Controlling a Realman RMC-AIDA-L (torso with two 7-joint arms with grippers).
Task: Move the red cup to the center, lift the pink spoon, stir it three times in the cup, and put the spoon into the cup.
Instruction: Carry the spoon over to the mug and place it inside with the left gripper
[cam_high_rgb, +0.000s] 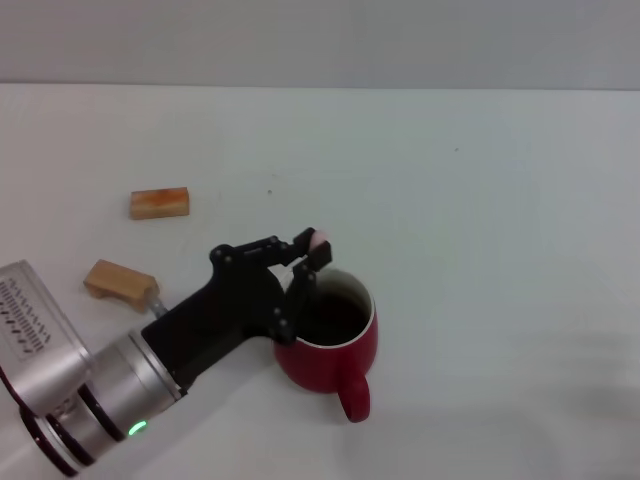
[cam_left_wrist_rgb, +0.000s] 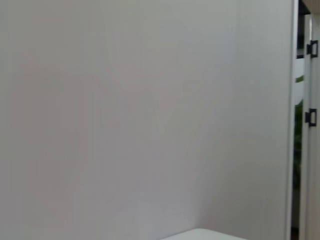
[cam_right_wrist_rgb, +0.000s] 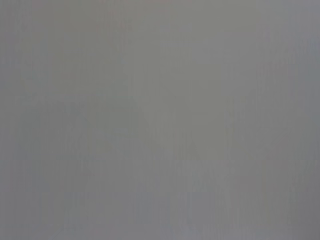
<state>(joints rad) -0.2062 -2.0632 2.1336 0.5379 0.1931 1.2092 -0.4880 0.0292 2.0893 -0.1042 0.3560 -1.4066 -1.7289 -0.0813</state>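
Gripping the pink spoon (cam_high_rgb: 319, 240) by its handle tip, the left end effector (cam_high_rgb: 308, 256) hangs over the far-left rim of the red cup (cam_high_rgb: 330, 343), its fingers pinched narrow on the handle while the rest of the spoon drops out of sight into the dark interior. The cup stands on the white desk (cam_high_rgb: 500, 200) near the middle, handle toward the near side, so the move looks done and the spoon is lifted; stirring seems under way or ending, with the release into the cup left. Two tan wooden blocks (cam_high_rgb: 159, 203) lie to the left. The right end effector is not visible.
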